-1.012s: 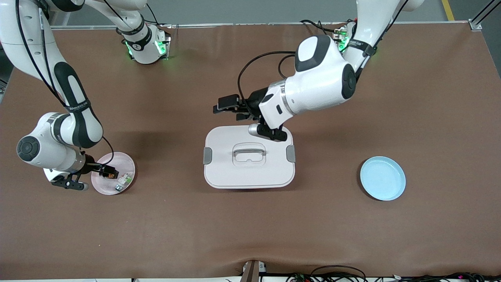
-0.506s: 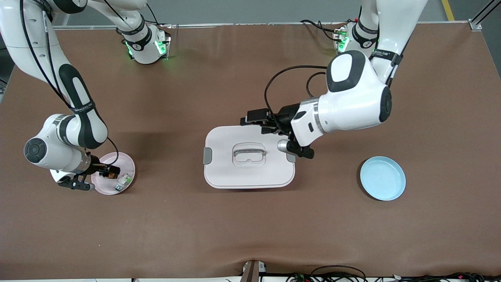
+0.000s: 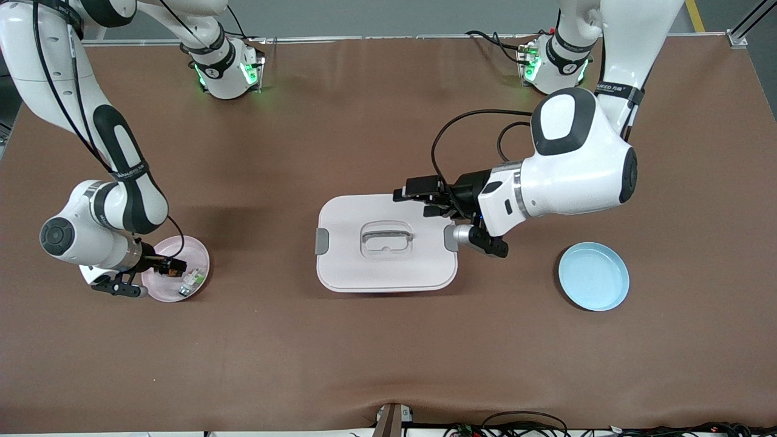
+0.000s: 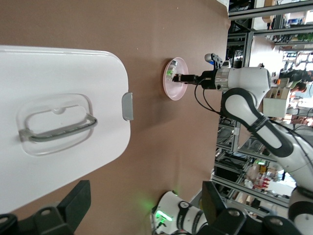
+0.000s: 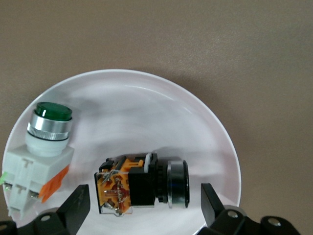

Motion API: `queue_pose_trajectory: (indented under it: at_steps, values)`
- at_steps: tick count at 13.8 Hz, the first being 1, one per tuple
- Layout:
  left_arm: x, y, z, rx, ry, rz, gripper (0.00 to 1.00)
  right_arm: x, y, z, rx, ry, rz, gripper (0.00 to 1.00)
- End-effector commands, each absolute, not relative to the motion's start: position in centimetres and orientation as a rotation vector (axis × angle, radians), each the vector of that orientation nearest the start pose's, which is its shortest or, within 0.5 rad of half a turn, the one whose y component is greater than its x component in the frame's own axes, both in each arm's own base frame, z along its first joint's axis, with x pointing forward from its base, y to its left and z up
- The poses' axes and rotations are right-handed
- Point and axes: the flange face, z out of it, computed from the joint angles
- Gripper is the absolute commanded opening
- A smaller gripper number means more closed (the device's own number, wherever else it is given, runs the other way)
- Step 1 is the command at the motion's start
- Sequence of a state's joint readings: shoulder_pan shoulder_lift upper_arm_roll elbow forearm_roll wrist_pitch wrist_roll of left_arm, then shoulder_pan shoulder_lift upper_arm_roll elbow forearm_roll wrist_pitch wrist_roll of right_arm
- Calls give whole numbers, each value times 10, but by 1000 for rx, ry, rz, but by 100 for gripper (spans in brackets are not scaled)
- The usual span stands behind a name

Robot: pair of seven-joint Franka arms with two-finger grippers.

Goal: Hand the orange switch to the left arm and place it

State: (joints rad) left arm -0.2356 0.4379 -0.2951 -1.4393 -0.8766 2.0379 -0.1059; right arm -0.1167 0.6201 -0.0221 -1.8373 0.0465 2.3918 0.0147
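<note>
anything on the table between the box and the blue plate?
Nothing on the tabletop between the box and blue plate in the front view; only the open left gripper hangs over the box's edge.

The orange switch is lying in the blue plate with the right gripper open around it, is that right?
Not quite. The orange switch lies in the pink plate, beside the green button part, not the blue plate. The right gripper is open around it, as the right wrist view shows.

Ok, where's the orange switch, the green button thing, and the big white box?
orange switch (image 5: 142,185): right wrist view, on its black middle block.
green button switch (image 5: 48,128): right wrist view, on its silver collar under the green cap.
box (image 3: 346,261): front view, on a bare part of its white lid.
</note>
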Motion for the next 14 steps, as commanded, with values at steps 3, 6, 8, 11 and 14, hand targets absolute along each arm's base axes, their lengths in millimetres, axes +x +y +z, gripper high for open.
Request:
queue_pose_trajectory:
  at_steps: [3,6,8,11,14]
  values:
    - [615,-351,511,2159,300,-223,100,642,-90,183,-3108,296,63,100]
    - [620,-349,503,2199,245,-176,100,643,-91,185,-3108,296,58,96]
    - [626,-339,500,2203,233,-155,100,642,-94,185,-3106,295,60,45]
    - [640,-303,497,2228,112,-73,100,640,-100,184,-3097,332,66,0]
    - [638,-298,490,2276,-43,-35,100,640,-100,187,-3085,356,80,0]
